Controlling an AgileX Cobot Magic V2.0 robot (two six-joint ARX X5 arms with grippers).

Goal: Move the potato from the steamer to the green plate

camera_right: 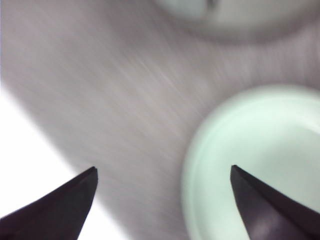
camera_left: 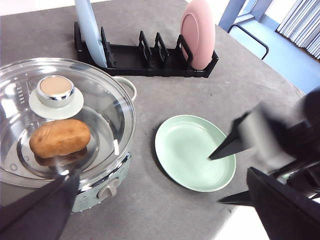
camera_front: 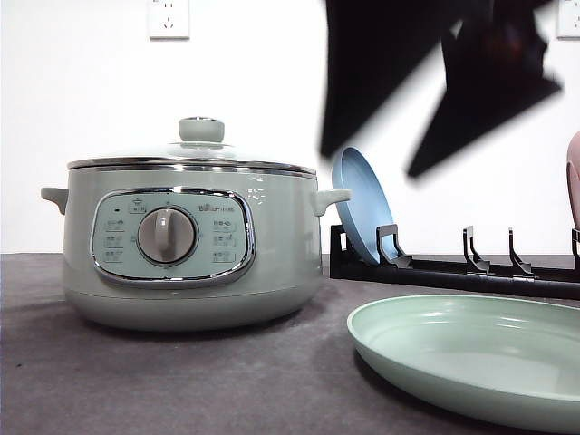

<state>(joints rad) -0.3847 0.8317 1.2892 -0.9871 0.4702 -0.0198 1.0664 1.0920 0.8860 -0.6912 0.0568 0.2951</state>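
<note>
My steamer [camera_front: 190, 258] looks glossy with a chrome rim and clear glass lid [camera_left: 65, 120]; the potato [camera_left: 60, 138] matt, the green plate [camera_left: 195, 152] smooth.

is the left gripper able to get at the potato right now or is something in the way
Probably not yet: the potato sits inside the steamer under the closed glass lid, so the lid must come off first.

We see bright, even light; the right wrist view is smeared by motion blur, the glass lid [camera_left: 65, 120] carries glare, and the right pincer [camera_front: 435, 100] blurs dark.
</note>
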